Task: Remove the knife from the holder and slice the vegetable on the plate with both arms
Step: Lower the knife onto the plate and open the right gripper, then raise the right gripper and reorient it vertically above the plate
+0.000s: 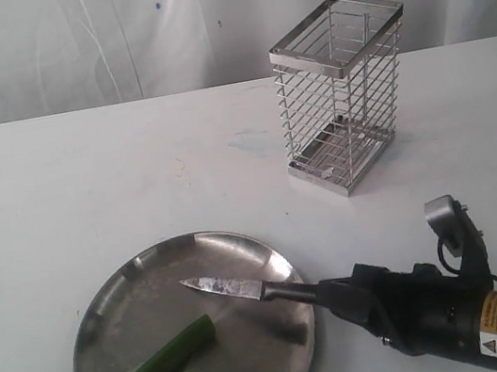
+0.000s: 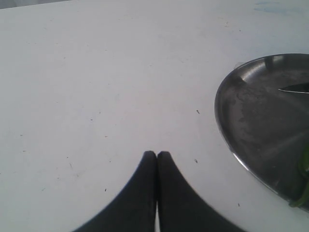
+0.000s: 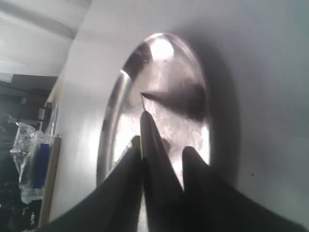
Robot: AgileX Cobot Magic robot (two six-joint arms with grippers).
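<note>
The table [image 1: 57, 180] carries the plate [image 1: 108, 314] near left and the holder [image 1: 345, 93], now empty, far right. My right gripper [image 1: 319, 291] reaches in from the right with the knife [image 1: 232, 287] between its jaws, blade over the plate just beyond the chili [image 1: 168, 362], not placed for a cut. A gap shows beside the handle, so I cannot tell if it is clamped. My left gripper [image 2: 157, 154] is closed on nothing, over bare table left of the plate, not yet steadying the chili.

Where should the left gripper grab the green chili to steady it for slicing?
Probably the stem end of the glossy green chili pepper, from above on the left, jaws across its narrow width. It lies flat and diagonal on the round steel plate, its other end towards the dark-bladed knife.
</note>
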